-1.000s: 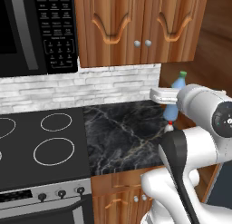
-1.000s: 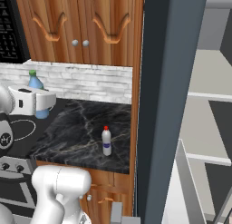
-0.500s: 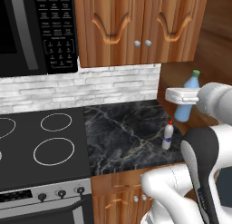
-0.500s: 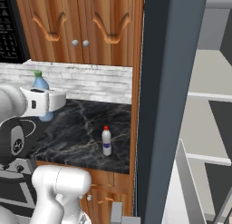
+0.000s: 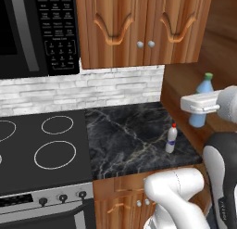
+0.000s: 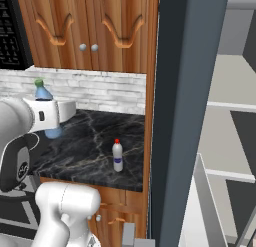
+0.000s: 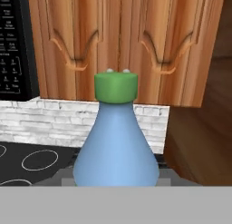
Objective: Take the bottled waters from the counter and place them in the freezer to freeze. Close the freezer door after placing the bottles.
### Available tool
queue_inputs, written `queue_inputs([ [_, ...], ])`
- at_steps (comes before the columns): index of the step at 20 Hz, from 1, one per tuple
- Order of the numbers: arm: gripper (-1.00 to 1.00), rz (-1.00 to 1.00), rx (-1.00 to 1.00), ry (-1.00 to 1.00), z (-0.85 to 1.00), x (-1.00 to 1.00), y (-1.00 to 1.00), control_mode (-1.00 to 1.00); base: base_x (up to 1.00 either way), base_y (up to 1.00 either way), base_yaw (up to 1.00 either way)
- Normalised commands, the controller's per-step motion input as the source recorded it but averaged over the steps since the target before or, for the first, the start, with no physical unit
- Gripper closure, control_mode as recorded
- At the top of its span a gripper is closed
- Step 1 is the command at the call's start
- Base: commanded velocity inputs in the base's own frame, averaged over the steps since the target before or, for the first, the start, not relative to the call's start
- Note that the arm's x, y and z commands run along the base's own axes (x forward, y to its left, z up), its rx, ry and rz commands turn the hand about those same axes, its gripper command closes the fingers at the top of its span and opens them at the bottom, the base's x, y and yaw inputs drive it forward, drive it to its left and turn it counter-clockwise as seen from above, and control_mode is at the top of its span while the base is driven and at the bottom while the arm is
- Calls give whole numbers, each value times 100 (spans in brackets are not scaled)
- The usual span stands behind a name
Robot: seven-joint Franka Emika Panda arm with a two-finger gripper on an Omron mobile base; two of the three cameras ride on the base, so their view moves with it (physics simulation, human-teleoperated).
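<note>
The gripper holds the green-capped bottle up in the air, squeezed tight around its middle. The white hand hides the middle of the bottle in the left base view, and the finger tips cannot be seen. In the hand view the bottle stands upright at 6 o'clock, its bottom cut off. No words can be read on it.

The red-capped bottle stands upright on the black counter, near its front edge, toward 4 o'clock from the held bottle. Its label is too small to read.

At 3 o'clock in the right base view, the freezer stands open with grey shelves. What sits in its white bins cannot be made out.
</note>
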Motion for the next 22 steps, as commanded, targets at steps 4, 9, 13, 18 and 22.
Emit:
queue_inputs([
  [4, 100, -16, -3, -1, -11, -21, 0, -100, 0, 0, 0],
  [9, 100, -16, 0, 0, -9, -14, 0, -100, 0, 0, 0],
  [13, 100, -1, 0, -4, -24, -5, 0, -100, 0, 0, 0],
  [18, 100, 0, 0, -3, -17, 0, 0, -100, 0, 0, 0],
  [22, 100, 0, 0, 0, 0, 0, 0, -100, 0, 0, 0],
])
